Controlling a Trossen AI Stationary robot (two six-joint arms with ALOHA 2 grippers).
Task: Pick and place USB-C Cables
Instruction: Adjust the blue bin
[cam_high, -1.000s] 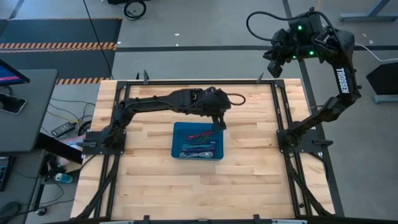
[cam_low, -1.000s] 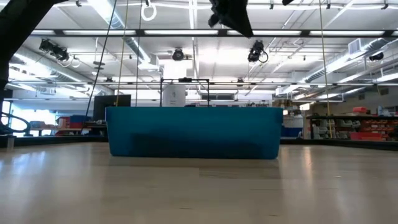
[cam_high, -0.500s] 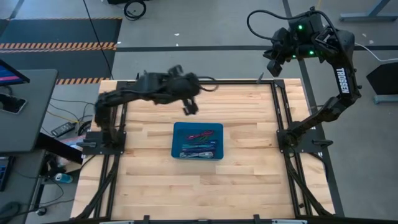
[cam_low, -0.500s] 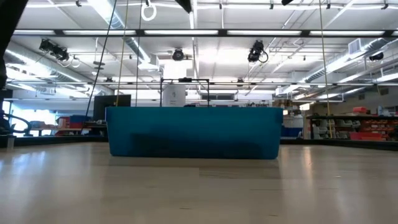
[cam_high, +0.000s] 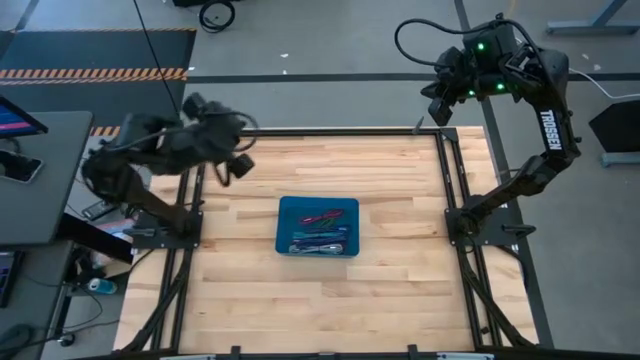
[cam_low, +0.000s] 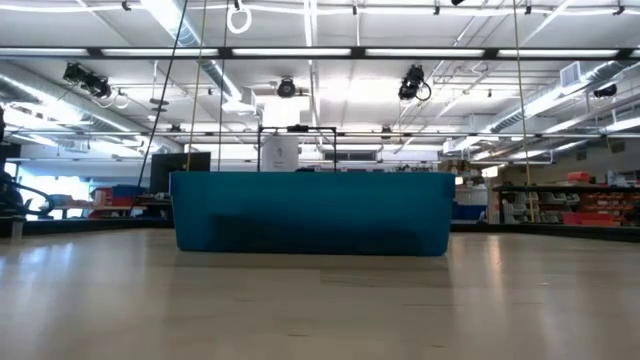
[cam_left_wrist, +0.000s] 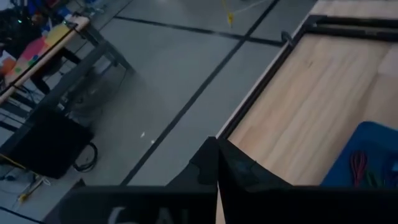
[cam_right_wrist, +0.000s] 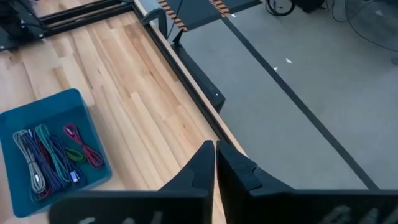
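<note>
Mid-table, blue bin (cam_high: 318, 227), cables (cam_high: 318, 240) inside

Bright, even light from overhead

We see long ceiling strip lights (cam_low: 300, 52) glaring in the low view, the blue bin (cam_low: 312, 212) shading the table (cam_low: 320, 300) softly, and the left arm (cam_high: 170, 145) smeared by motion blur from above.

We read one marking only: "TROSSEN" in white capitals, running along the upper link of the right arm (cam_high: 549, 130).
</note>
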